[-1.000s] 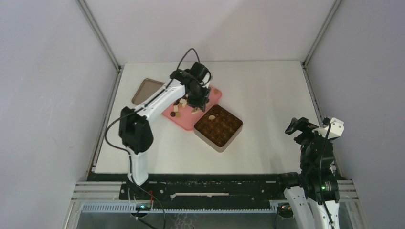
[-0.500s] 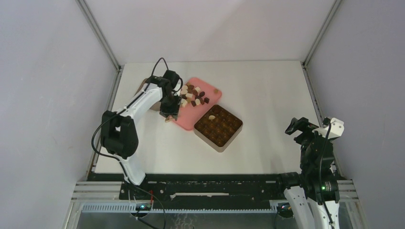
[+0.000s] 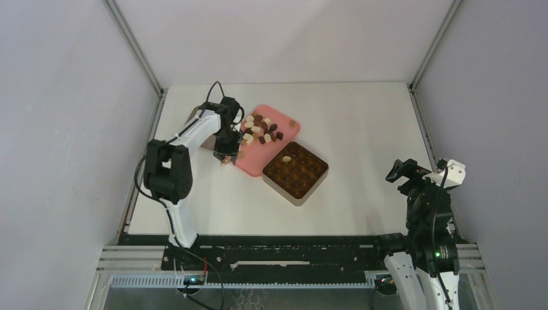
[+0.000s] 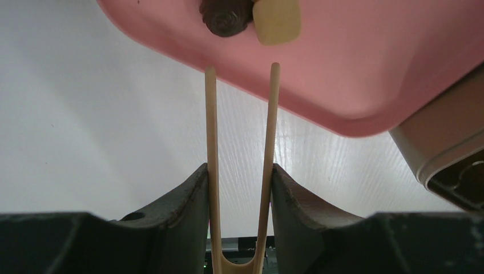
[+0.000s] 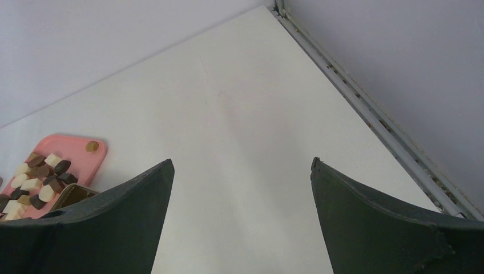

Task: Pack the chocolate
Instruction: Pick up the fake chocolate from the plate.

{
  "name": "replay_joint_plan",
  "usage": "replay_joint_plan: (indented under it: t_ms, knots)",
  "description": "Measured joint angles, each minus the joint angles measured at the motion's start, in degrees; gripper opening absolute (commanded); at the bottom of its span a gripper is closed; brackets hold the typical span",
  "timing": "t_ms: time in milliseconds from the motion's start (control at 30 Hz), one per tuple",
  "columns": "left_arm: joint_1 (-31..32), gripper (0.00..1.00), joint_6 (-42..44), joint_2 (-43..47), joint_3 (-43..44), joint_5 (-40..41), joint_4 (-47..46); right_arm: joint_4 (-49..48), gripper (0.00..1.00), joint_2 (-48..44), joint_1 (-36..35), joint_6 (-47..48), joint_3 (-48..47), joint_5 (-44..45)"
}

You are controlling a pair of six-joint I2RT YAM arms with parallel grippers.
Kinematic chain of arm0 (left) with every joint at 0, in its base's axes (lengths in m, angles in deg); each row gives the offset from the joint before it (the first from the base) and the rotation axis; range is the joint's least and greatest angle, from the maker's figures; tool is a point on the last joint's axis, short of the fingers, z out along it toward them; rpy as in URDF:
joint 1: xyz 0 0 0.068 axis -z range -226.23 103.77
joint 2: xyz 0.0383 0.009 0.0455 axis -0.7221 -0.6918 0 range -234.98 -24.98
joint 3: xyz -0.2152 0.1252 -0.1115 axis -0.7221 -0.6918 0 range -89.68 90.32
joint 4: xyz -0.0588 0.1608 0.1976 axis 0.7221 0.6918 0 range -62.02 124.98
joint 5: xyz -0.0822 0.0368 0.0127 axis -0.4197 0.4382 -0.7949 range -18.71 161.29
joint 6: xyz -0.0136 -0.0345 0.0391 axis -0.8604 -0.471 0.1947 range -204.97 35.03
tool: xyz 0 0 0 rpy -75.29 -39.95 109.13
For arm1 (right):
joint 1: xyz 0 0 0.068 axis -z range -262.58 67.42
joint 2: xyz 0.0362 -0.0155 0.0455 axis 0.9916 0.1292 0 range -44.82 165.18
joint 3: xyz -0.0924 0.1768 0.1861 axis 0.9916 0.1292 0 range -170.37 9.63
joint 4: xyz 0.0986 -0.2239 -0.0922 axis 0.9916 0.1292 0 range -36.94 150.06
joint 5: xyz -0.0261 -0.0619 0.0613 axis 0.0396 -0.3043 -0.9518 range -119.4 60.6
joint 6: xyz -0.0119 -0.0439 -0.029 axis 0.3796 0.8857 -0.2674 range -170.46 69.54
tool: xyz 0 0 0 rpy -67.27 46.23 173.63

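Chocolate (image 3: 260,129): brown and cream bites, axes mixed, on pink plastic tray (image 4: 371,68).
Left gripper (image 4: 240,171): clamps thin wooden tongs (image 4: 212,142), tips at tray rim.
Right gripper (image 5: 242,171): agape, empty.

I am counting two grippers of my own, the left gripper (image 4: 240,168) and the right gripper (image 5: 242,161), each showing two fingers. I am recording one pair of wooden tongs (image 4: 212,171), with two thin arms. I am logging one pink tray (image 3: 289,132) and one square tin (image 3: 282,191). The chocolate (image 3: 262,129) on the tray is running to well over a dozen pieces; they are overlapping, so I am not getting an exact figure. One lone brown piece (image 3: 293,123) is sitting at the tray's far corner. One cream piece (image 3: 285,158) is sitting in the tin. My left wrist camera is showing only two candies: one dark brown candy (image 4: 226,14) and one cream candy (image 4: 277,21).
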Motion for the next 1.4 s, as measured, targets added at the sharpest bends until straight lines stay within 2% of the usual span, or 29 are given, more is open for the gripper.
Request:
replay_joint_plan:
  t_ms: [667, 1400]
  knots:
    - [-1.7, 0.46, 0.09, -7.93, 4.68, 0.87, 0.39, 0.0, 0.98, 0.02, -0.26, 0.0, 0.0, 0.0]
    - [-3.8, 0.44, 0.63, -9.16, 6.47, 0.68, 1.92, 0.0, 0.98, 0.02, -0.26, 0.0, 0.0, 0.0]
